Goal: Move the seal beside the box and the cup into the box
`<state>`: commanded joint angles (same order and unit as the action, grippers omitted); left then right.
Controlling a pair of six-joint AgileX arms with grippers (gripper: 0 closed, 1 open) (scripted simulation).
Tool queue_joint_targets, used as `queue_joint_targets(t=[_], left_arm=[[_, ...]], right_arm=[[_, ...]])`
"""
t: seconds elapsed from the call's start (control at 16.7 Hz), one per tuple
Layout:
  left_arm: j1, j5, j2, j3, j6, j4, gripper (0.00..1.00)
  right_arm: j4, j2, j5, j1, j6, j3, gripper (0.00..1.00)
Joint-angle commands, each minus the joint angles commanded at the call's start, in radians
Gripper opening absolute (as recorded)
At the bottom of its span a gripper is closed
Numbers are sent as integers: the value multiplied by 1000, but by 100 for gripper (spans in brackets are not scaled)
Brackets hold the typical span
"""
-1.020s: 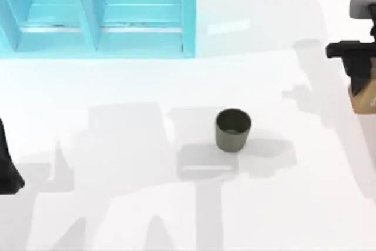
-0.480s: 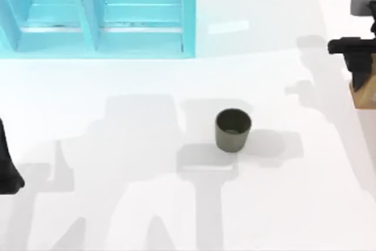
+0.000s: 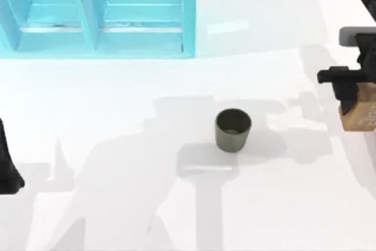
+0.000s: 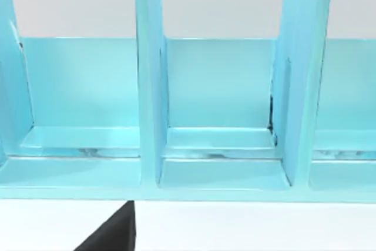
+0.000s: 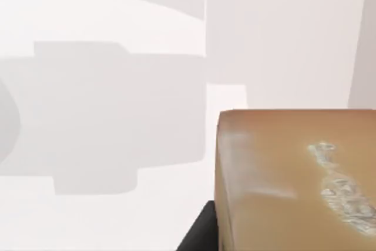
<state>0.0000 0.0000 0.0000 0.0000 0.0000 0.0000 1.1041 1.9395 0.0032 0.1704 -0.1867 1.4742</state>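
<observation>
The seal (image 3: 359,116), a tan wooden block with pale marks, is at the table's right edge with my right gripper (image 3: 351,95) shut on it from above. In the right wrist view the seal (image 5: 294,180) is close up, with one dark finger (image 5: 200,234) against its side. The cup (image 3: 233,129), dark olive-grey and upright, stands alone near the table's middle, well left of the seal. The turquoise box (image 3: 100,16), open-fronted with dividers, is at the back left, and the left wrist view faces its compartments (image 4: 217,116). My left arm (image 3: 7,166) is parked at the left edge.
The white table (image 3: 117,98) stretches bare between the box, the cup and both arms. Grey shadows of the arms lie across its front half. The box's right wall (image 3: 189,13) ends about level with the cup's left side.
My right gripper has carried the seal a little left and toward the table's front. The arm shadows have shifted right. The cup and the left arm have not moved.
</observation>
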Motion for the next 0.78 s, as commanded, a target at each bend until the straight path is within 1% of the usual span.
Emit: queue_joint_targets(t=[0.24,0.78], left_arm=[[0,0,0,0,0,0,100],[0,0,0,0,0,0,100]], right_arm=[[-4,1,0,0,0,-4,0],[-4,1,0,0,0,-4,68]])
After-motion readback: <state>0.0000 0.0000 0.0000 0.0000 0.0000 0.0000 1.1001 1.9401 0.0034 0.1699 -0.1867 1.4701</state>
